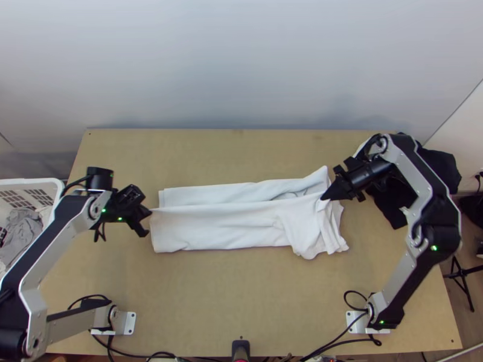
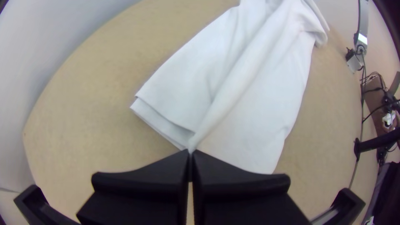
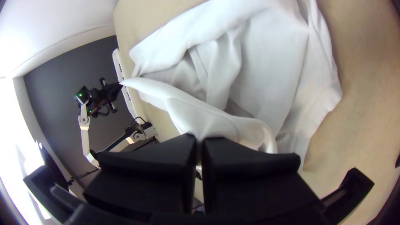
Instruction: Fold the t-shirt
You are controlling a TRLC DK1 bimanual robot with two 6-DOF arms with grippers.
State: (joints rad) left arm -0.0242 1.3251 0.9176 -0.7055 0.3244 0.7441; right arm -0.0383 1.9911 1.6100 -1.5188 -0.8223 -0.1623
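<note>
top view: black left gripper [image 1: 148, 211], black right gripper [image 1: 325, 197] pinch white cloth t-shirt [image 1: 211, 227] inside wooden table's [image 1: 241, 289] edges; lengthwise fold, we judge; lower next.

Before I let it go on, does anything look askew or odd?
Nothing looks spilled or damaged. The shirt is slightly uneven, though: its end by the right gripper is rumpled, while the end by the left gripper lies smoother. Dark cloth sits bunched near the table's far right corner.
</note>
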